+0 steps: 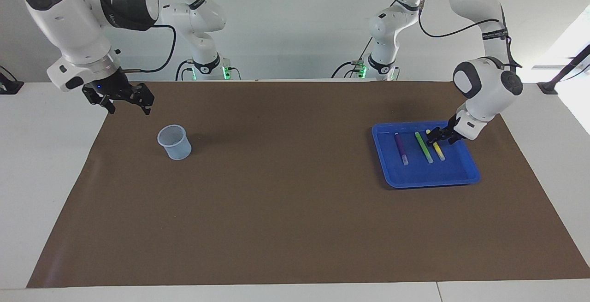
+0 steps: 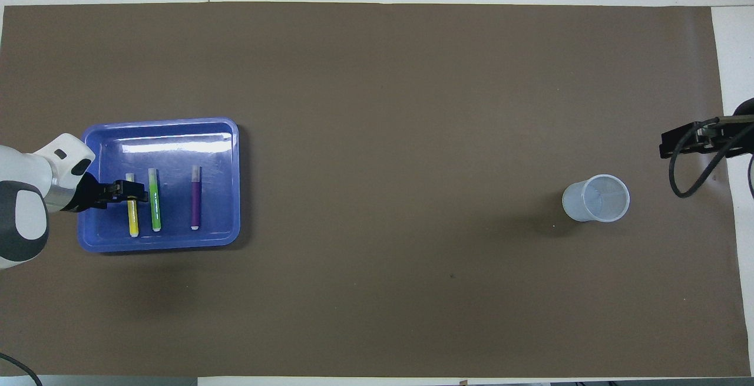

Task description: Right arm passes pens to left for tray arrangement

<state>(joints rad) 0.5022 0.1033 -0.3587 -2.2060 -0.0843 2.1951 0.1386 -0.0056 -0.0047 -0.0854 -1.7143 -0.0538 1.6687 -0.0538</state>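
Yellow pen point(image 1: 436, 145) lies in the blue tray point(image 1: 454, 177) beside green pen point(image 1: 423, 147), parallel; my left gripper point(image 1: 436, 136) straddles it crosswise, can't tell if pinching. Right gripper point(image 1: 123, 98) waits spread to one side of the cup point(image 1: 174, 142).

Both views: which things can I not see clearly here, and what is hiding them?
- Left gripper, facing view: its black fingers cover the middle of the yellow pen in the blue tray; whether they grip it is unclear.
- Yellow pen, overhead view: the same gripper hides part of its barrel.
- Right gripper, overhead view: partly cut off by the frame edge.
- Cup: clear to see, and empty.
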